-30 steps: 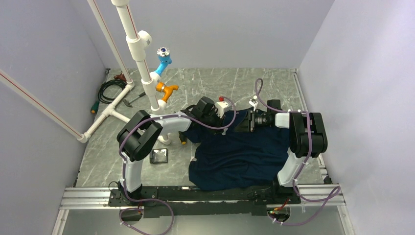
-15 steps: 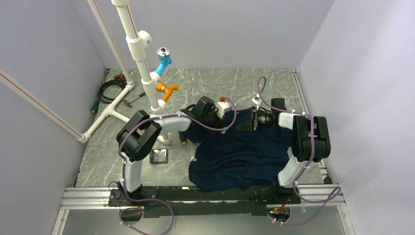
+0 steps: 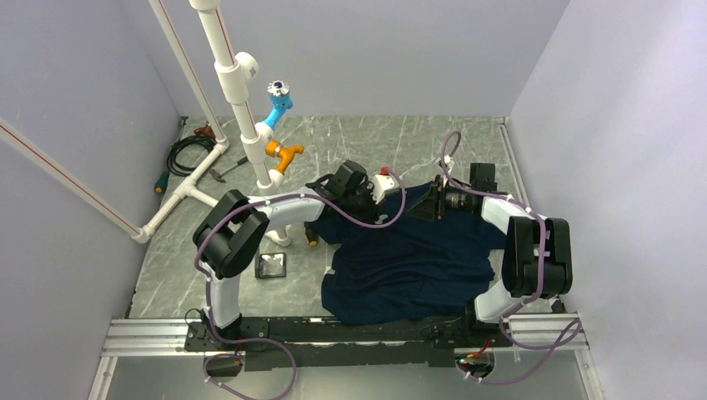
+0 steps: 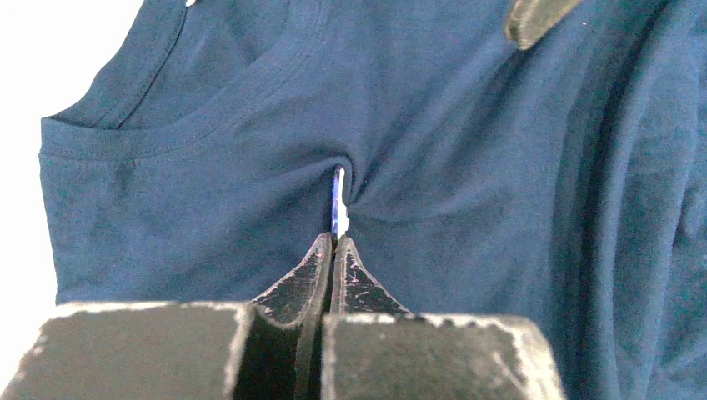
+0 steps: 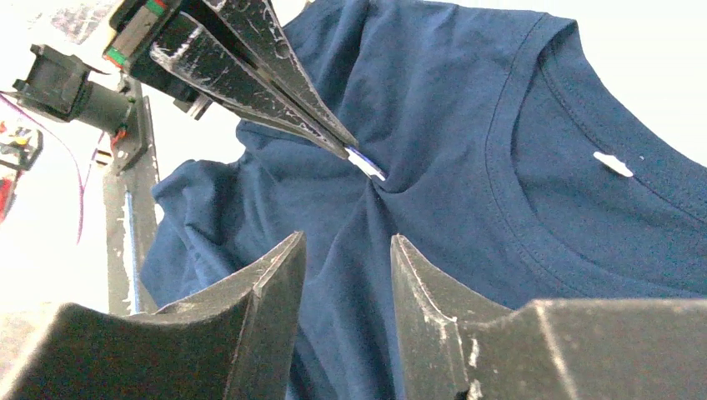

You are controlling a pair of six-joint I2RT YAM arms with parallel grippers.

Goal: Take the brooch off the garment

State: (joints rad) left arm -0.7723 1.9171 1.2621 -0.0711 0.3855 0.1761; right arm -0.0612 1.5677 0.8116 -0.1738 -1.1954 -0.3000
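Pinching the small round blue-grey brooch in the left gripper with the right gripper spread nearby, probably risking a slip or tear from the unrestrained dark navy cloth T-shirt lifting.

Edge-on brooch amid puckered cloth of navy garment

The table is grey stone-look, streaked with pale veins. A navy shirt lies rumpled on its near right part, its hem reaching the near rail. Left of it, apart, sits a small dark square — what it is I cannot tell. A white pipe frame rests its foot on the left side. In the far left corner lie a coiled black cable and a green-handled tool.
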